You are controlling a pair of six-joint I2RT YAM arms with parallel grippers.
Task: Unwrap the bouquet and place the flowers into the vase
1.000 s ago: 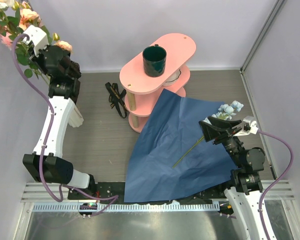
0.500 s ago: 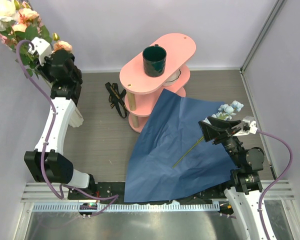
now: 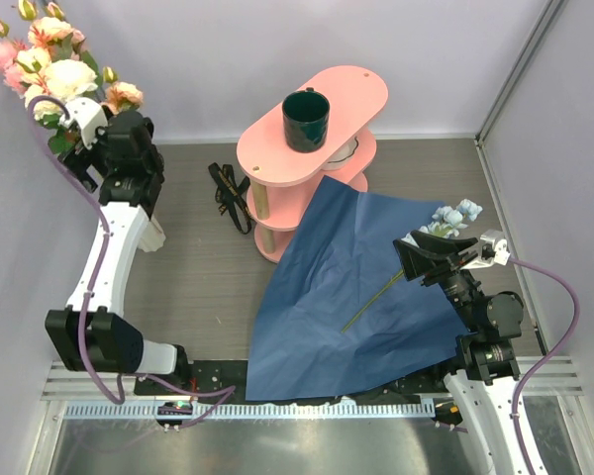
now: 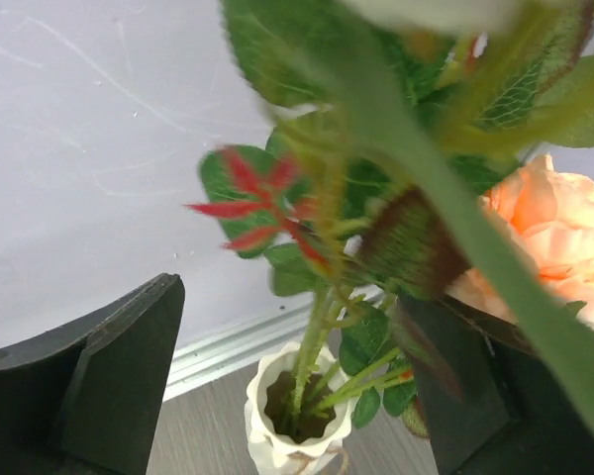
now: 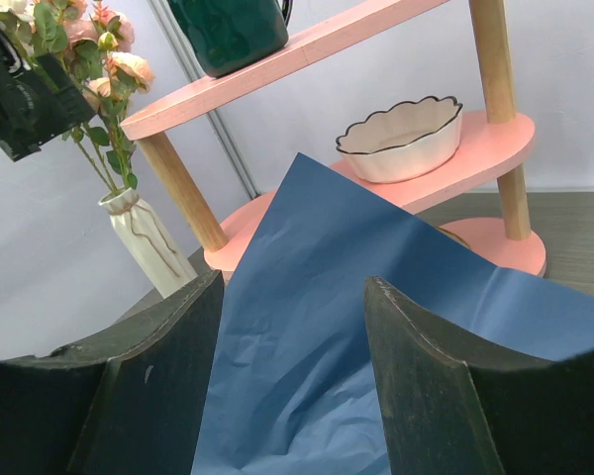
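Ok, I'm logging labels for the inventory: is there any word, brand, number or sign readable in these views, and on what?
None. No writing shows on the vase, the green mug, the blue wrapping paper, the white bowl or the pink shelf.

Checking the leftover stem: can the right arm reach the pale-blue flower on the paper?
Probably yes: the right gripper hangs open over the pale-blue flower, whose stem lies uncovered on the blue paper, with nothing else on it.
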